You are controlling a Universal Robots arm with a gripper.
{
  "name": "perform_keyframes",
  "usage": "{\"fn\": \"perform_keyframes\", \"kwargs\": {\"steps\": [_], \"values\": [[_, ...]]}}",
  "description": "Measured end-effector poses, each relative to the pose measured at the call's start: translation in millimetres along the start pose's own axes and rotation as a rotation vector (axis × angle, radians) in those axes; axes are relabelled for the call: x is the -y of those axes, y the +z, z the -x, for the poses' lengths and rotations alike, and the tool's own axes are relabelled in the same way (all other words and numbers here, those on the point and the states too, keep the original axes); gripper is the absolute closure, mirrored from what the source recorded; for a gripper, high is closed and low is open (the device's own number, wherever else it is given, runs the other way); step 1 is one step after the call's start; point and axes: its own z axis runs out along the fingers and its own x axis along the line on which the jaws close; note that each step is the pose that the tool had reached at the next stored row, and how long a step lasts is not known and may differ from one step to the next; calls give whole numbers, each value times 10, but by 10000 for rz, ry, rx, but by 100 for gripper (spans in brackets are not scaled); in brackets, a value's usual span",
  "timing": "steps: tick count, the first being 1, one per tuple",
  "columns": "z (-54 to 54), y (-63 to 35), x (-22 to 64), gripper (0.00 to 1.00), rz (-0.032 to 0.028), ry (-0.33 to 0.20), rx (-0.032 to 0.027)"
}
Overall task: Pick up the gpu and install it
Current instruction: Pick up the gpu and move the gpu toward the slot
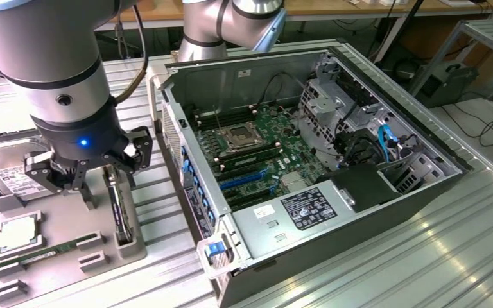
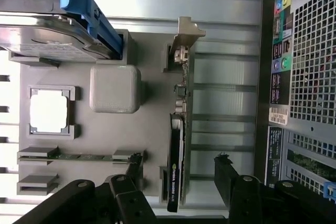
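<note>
The gpu stands on its edge in a slot of the grey holder tray, its silver end bracket at one end. In the exterior view the gpu is a thin dark card at the tray's right side, just beside the computer case. My gripper hangs above it, open, with one black finger on each side of the card and nothing gripped. In the exterior view my gripper hovers low over the tray.
The tray also holds a silver hard drive with a blue handle, a processor and a green memory stick. The open computer case lies at the exterior view's right, its motherboard with blue slots exposed.
</note>
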Motion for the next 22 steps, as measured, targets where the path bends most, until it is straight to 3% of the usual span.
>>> {"fn": "perform_keyframes", "kwargs": {"steps": [3, 8, 22], "values": [[-1, 10, 3, 34, -5, 1, -3], [-2, 80, 6, 34, -70, 21, 1], [-5, 199, 11, 34, -80, 22, -1]]}}
